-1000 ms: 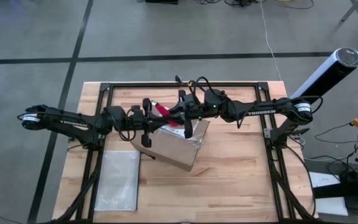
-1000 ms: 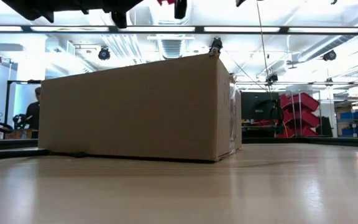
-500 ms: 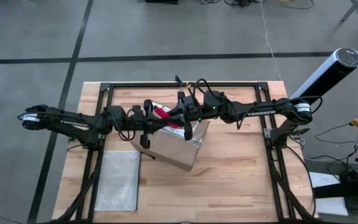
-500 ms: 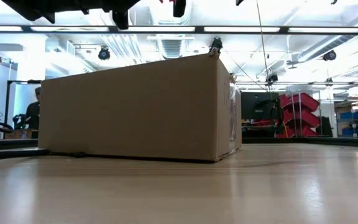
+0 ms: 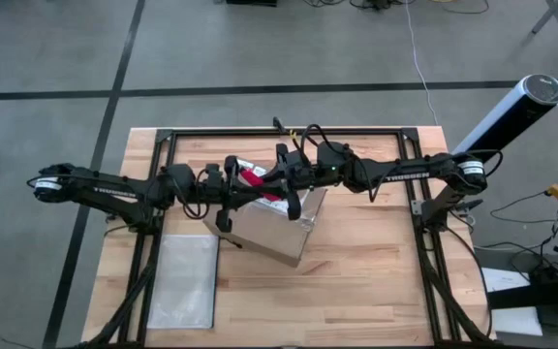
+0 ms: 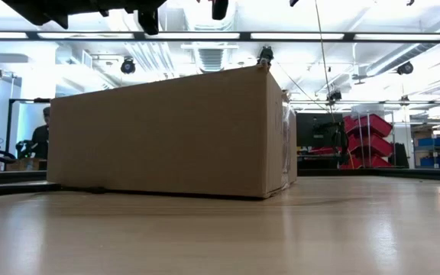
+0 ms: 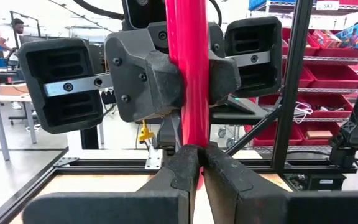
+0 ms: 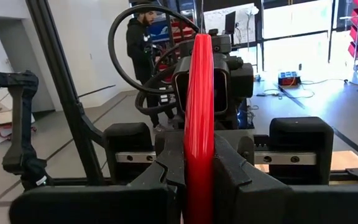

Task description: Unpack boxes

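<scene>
A small red utility knife [image 5: 258, 179] hangs in the air above the far left corner of the brown cardboard box [image 5: 277, 229]. The box rests flat on the table [image 6: 166, 134]. My left gripper [image 5: 239, 181] reaches in from the table's left and is shut on one end of the knife. My right gripper [image 5: 279, 184] reaches in from the right and is shut on the other end. Both arms face each other, with the knife [image 7: 188, 74] bridging their fingertips. In the right wrist view the knife [image 8: 199, 93] shows edge-on. My left gripper pinches the knife's near end [image 7: 192, 138] between its two fingers [image 7: 179, 168]. The fingers come level from the table's left and lie across the knife. The knife is lifted clear of the box. My right gripper pinches the knife's opposite end [image 8: 198, 140] between its two fingers [image 8: 169, 162]. The fingers come level from the table's right, across the knife. The blade-thin red body stands on edge, held clear above the box.
A flat translucent zip pouch [image 5: 184, 281] lies on the table near the front left. A black metal frame [image 5: 289, 133] borders the wooden table. A person [image 8: 143, 56] stands in the room beyond the table.
My left gripper has rolled slightly about its own pointing line while staying where it was. The knife stays pinched between both grippers above the box, and the box has not moved.
</scene>
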